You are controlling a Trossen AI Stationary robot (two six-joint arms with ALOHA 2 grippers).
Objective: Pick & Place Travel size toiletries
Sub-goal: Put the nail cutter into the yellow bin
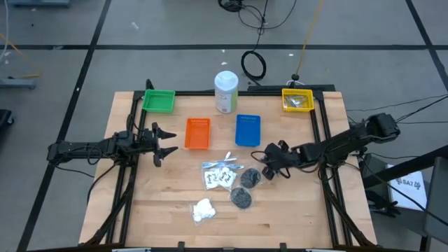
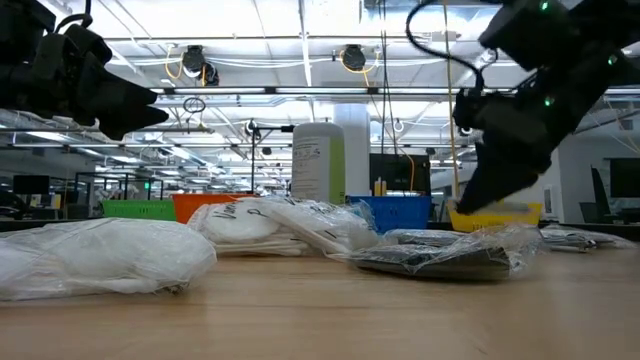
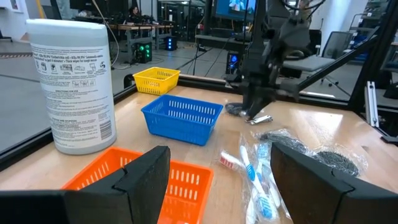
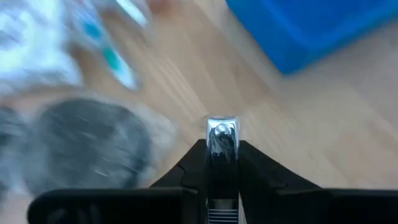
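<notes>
My right gripper hovers just right of two dark grey round puffs and is shut on a small silvery nail clipper. Clear plastic sachets, holding toothbrushes, lie on the table left of the puffs. A white fluffy wad rests nearer the near edge. My left gripper waits open above the table, left of the orange tray. My right gripper pinches the silvery nail clipper between its two fingers, with the clipper's shiny end poking out past the fingertips. The fingers point slanting down toward the table's left. In the left wrist view the clipper hangs at the fingertips, just above the wood.
A tall white bottle with a green label stands at the far side. Green tray, blue tray and yellow tray sit across the far half; the yellow one holds silvery items. Bare wood lies along the near edge.
</notes>
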